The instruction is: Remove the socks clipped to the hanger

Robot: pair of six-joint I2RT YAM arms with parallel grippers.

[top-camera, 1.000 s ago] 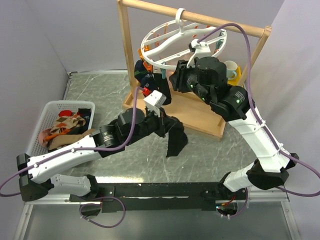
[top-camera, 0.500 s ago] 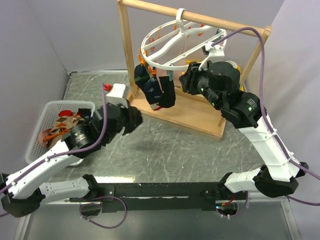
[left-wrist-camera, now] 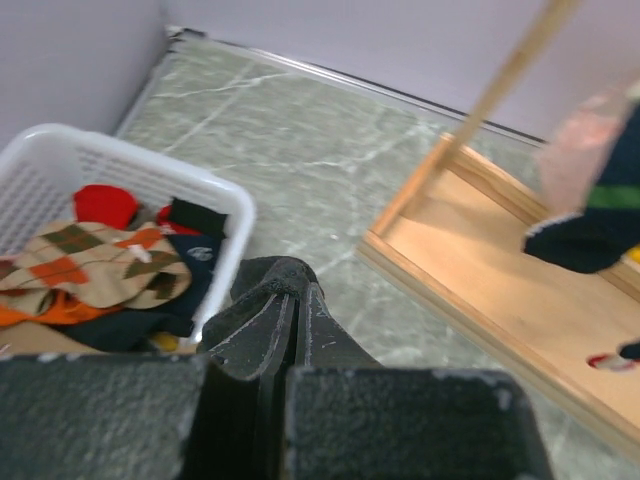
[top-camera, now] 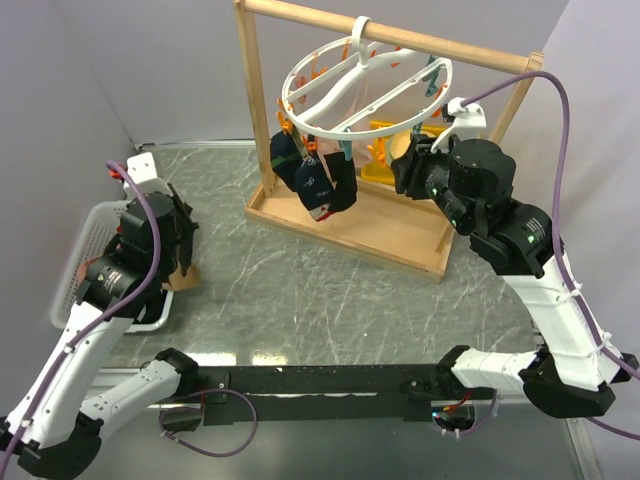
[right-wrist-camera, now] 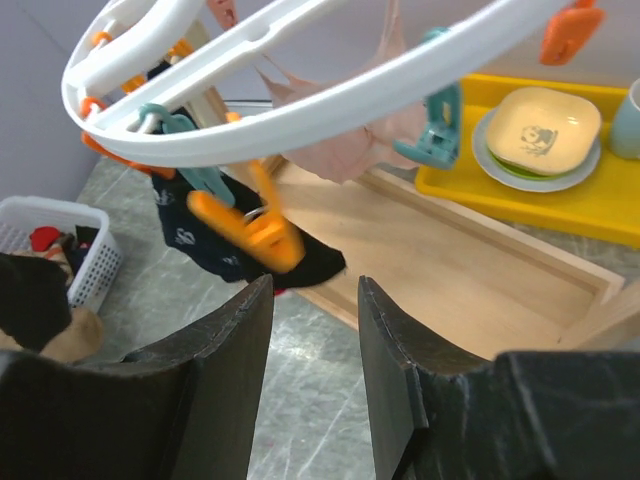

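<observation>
The white ring hanger (top-camera: 338,92) hangs from the wooden rail, and it also shows in the right wrist view (right-wrist-camera: 330,100). Dark navy socks (top-camera: 315,182) hang clipped at its left front, and a pale pink sock (right-wrist-camera: 350,150) hangs further back. My left gripper (top-camera: 178,248) is shut on a black sock (left-wrist-camera: 262,288) over the right rim of the white basket (top-camera: 92,232). My right gripper (top-camera: 405,165) is open and empty, just right of the ring and below its rim; an orange clip (right-wrist-camera: 245,230) hangs in front of it.
The basket (left-wrist-camera: 150,172) holds argyle, red and navy socks (left-wrist-camera: 95,262). The wooden frame's base (top-camera: 380,225) lies under the hanger. A yellow tray (right-wrist-camera: 575,205) with a plate and a cup stands behind it. Grey walls close both sides.
My left arm has swung left from the frame to the basket with the black sock. My right gripper has drawn back to the right, away from the ring.
</observation>
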